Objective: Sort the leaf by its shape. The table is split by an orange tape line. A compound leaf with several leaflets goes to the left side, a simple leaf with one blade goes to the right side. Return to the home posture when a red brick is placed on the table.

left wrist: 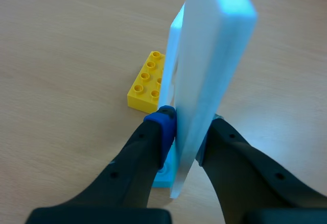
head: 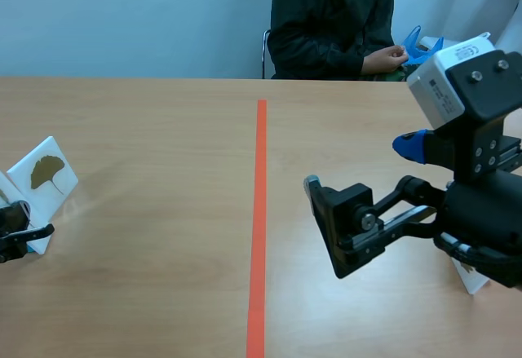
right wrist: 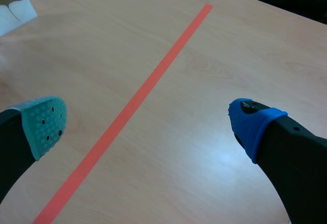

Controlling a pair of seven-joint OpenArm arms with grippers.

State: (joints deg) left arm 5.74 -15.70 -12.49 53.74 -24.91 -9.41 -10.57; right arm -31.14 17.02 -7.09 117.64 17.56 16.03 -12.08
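Left gripper (left wrist: 188, 126) clenched low on the white leaf card (left wrist: 214, 45), scene's lower left; right gripper (right wrist: 148, 119) released. That low pinch could let the card swivel loose.

The leaf card (head: 45, 170) stands at the left edge of the table (head: 147, 113), well apart from the tape line (head: 259, 211), with the right tool (head: 361, 165) right of that line.
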